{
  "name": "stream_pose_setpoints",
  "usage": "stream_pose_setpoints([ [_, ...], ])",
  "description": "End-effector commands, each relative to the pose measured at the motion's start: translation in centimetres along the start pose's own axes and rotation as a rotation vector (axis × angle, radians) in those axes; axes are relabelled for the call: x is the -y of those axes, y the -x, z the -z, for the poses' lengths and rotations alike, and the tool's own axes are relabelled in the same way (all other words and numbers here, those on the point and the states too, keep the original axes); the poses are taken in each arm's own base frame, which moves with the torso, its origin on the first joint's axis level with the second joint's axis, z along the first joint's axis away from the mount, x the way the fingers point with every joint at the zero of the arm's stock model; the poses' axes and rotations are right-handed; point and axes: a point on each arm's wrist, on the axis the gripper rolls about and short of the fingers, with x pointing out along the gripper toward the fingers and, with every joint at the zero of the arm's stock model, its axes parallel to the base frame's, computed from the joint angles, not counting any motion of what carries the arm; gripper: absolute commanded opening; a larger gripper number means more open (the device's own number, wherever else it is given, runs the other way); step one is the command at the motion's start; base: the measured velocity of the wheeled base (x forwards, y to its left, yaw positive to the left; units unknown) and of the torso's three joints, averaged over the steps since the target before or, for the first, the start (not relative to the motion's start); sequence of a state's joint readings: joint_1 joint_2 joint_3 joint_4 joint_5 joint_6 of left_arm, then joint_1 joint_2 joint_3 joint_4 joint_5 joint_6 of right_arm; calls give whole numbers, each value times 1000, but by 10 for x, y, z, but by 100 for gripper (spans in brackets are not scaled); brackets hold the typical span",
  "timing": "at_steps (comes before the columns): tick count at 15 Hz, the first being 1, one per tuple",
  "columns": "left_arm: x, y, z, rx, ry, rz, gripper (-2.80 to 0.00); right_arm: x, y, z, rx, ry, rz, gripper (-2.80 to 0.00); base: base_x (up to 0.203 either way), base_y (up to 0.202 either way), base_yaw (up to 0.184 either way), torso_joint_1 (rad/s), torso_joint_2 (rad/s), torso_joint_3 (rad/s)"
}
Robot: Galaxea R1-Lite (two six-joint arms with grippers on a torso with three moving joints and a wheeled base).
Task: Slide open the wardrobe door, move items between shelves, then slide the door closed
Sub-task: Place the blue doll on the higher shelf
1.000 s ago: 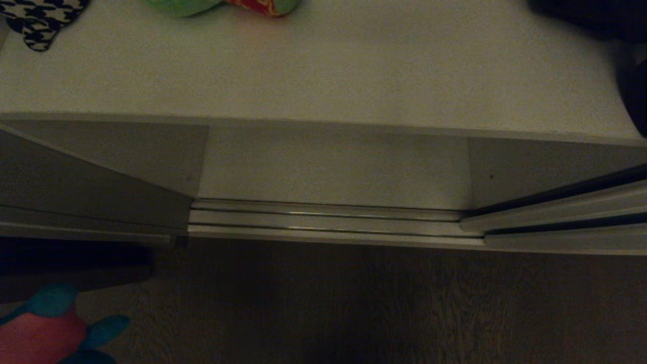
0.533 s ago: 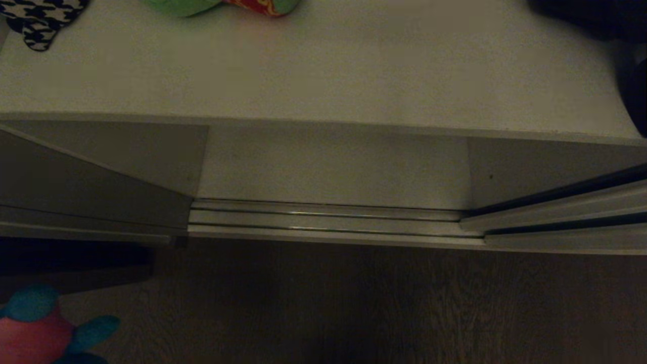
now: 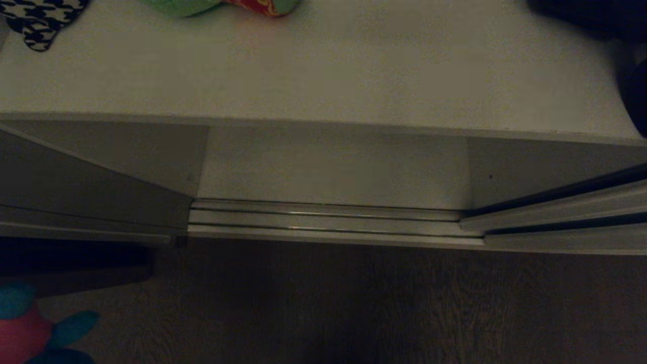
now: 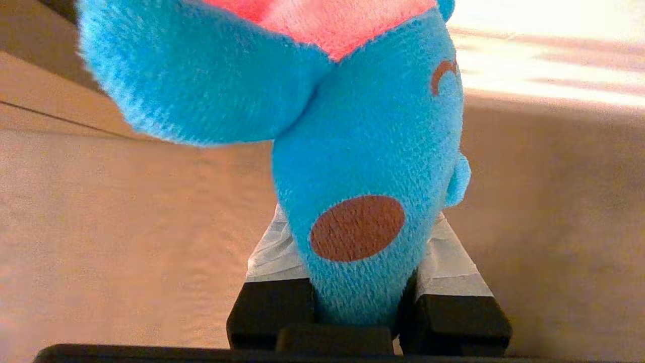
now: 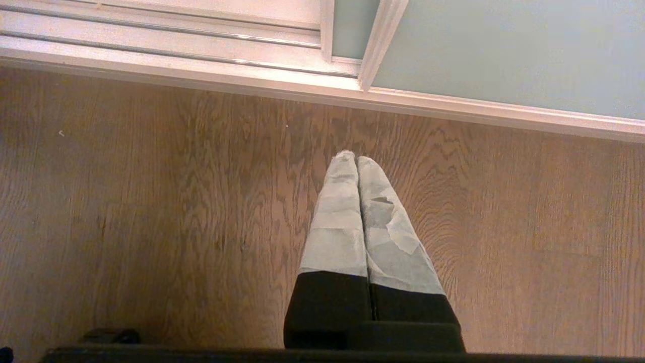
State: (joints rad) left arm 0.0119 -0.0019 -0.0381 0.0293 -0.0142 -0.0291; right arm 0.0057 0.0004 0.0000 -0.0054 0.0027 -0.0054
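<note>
Lower-left, teal-blue plush toy (image 3: pixel 30 328) has slid further out — left pincer (image 4: pixel 360 297) clamped.

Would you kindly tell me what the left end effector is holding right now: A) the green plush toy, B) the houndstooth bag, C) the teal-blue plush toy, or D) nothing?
C: in the left wrist view the left end effector is clamped on the teal-blue plush toy, while the green plush toy lies on the shelf.

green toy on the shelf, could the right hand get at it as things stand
Probably yes. The right hand is shut and empty over the floor, the wardrobe opening is clear, and nothing lies on the shelf in front of the green toy.
</note>
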Motion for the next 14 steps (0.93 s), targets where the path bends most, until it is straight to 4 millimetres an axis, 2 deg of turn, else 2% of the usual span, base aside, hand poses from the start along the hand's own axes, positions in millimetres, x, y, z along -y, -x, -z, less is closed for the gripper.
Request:
stream_pose_setpoints([
  [1, 0, -2, 5, -23, -62, -12, -280, 0, 0, 0, 6, 1, -1, -280, 0, 0, 0, 0, 0, 0],
  [3, 0, -3, 8, -18, -133, -4, -280, 0, 0, 0, 4, 1, -1, -280, 0, 0, 0, 0, 0, 0],
  [11, 0, -3, 8, -14, -153, 31, -280, 0, 0, 0, 4, 1, -1, -280, 0, 0, 0, 0, 0, 0],
  [14, 0, -3, 8, -14, -153, 31, -280, 0, 0, 0, 4, 1, -1, -280, -138, 0, 1, 4, 1, 3],
])
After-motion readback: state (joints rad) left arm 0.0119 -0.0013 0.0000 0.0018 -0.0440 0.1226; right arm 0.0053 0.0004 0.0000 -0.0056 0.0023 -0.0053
